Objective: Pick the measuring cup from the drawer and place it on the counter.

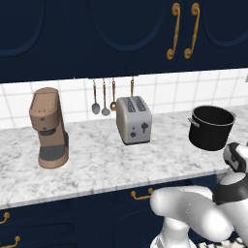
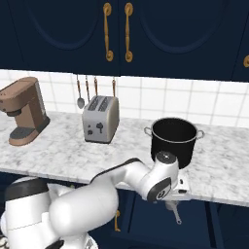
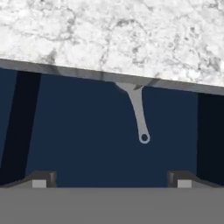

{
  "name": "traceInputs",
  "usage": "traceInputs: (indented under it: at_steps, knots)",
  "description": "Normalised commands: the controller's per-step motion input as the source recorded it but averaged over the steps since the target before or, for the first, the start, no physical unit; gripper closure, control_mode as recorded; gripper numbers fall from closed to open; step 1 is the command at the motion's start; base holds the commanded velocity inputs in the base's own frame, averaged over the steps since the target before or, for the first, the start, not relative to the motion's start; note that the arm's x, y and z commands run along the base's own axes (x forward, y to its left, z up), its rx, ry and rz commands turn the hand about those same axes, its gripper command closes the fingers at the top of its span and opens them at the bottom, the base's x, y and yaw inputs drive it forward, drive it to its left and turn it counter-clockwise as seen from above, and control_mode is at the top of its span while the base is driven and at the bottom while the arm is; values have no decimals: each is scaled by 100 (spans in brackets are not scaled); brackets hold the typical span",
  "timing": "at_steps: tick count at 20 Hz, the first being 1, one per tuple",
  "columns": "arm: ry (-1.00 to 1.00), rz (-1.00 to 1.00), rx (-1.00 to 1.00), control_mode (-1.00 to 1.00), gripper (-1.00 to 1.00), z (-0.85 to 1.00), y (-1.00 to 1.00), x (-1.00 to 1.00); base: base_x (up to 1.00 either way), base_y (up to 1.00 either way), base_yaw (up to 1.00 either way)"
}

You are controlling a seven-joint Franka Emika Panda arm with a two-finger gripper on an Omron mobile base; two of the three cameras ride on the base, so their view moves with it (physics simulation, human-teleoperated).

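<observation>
Claw (image 3: 112, 179) spread wide, facing counter (image 3: 109, 35) edge

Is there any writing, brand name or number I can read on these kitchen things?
None to read.
The toaster has small dark controls on its front rather than letters.
The coffee machine and the black pot carry no visible label.

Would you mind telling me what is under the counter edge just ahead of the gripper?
Under the counter edge, a grey handle with a hole at its end sticks out over a navy drawer. The counter covers whatever the handle belongs to.
</observation>
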Motion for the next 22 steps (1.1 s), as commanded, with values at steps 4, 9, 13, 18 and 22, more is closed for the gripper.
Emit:
traceInputs:
  at_steps: [4, 9, 13, 18, 22]
  knots:
    - [10, 12, -1, -100, -100, -90, -9, -17, 0, 0, 0]
    - [5, 8, 0, -100, -100, -77, -39, -46, 0, 0, 0]
    - [0, 0, 0, -100, -100, -38, -31, -47, 0, 0, 0]
    - [6, 0, 0, -100, -100, -3, -13, -34, 0, 0, 0]
    - [15, 0, 0, -100, -100, 0, -13, -38, 0, 0, 0]
